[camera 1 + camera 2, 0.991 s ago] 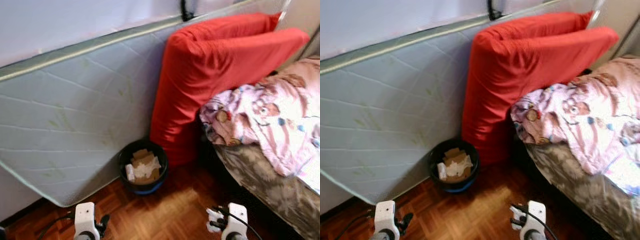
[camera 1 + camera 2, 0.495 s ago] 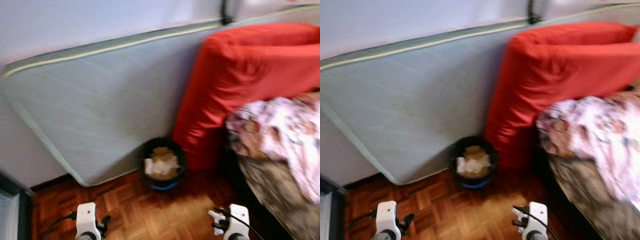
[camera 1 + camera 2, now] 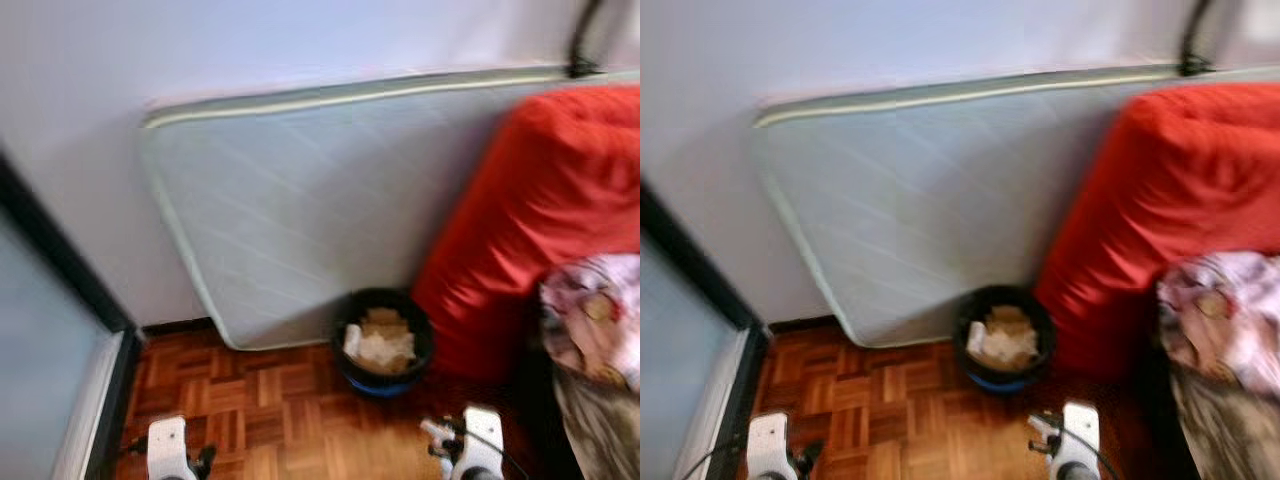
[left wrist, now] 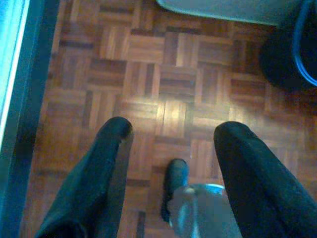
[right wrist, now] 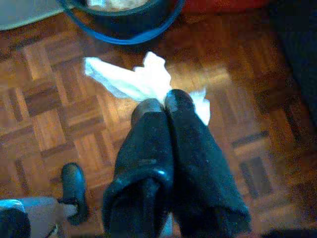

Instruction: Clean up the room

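Down at the near edge, the right gripper (image 5: 161,105) has its two black fingers pressed together on a crumpled white tissue (image 5: 138,79), thin and creased, which juts out past the fingertips above the floor. The left gripper (image 4: 171,131) hangs over bare floor with its fingers spread wide and nothing between them. Below both lies a parquet floor (image 3: 270,400) of small reddish-brown wooden blocks laid in a basket-weave pattern, with a glossy sheen.

Just beyond the right gripper stands a round black bin (image 3: 383,340) with a blue band at its base, holding crumpled white paper and brown cardboard scraps. Behind the bin, a pale grey mattress (image 3: 320,220) with diamond quilting and a light piped edge leans on its side against the white wall (image 3: 200,50). To the bin's right a bulky red cushion (image 3: 530,220), smooth and rounded, leans against the mattress. A pink patterned blanket (image 3: 590,310), rumpled, lies at the far right. At the left runs a dark door frame (image 3: 60,260).
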### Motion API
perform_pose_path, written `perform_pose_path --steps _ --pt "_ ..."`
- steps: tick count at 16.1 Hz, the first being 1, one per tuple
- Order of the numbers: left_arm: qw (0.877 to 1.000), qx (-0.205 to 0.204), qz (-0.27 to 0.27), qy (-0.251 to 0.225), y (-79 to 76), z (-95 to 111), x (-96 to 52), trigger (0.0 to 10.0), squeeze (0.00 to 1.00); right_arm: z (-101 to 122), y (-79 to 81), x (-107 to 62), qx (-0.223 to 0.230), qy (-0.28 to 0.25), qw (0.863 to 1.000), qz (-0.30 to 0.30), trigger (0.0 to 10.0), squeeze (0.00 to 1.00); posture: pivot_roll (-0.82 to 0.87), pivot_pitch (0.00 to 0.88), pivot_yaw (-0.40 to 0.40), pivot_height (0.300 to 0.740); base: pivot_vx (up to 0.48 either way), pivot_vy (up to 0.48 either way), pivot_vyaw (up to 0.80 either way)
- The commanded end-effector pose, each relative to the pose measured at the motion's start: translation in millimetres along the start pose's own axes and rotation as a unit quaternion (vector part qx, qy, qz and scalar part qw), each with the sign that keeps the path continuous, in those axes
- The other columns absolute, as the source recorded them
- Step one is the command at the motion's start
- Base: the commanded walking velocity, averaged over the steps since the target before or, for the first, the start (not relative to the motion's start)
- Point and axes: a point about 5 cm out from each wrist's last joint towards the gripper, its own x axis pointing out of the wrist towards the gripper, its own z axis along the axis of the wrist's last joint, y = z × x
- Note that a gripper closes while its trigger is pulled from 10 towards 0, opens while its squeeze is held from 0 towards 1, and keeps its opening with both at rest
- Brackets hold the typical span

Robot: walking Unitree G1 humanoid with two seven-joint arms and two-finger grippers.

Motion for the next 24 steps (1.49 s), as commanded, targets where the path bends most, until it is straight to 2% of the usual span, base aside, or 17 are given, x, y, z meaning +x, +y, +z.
perform_pose_path --steps 1,24 --pt "1.000 -0.004 0.005 0.015 2.6 -5.6 -1.4 10.0 0.00 -4.7 3.9 -0.5 0.004 0.009 1.000 0.006 10.0 0.00 0.06 0.014 -0.023 0.736 0.000 0.000 0.00" --pt "1.000 0.003 -0.003 -0.003 1.7 0.7 -0.3 10.0 0.00 -5.6 4.3 -0.8 0.018 0.006 1.000 -0.002 10.0 0.00 0.08 0.049 -0.024 0.736 0.022 0.000 0.00"
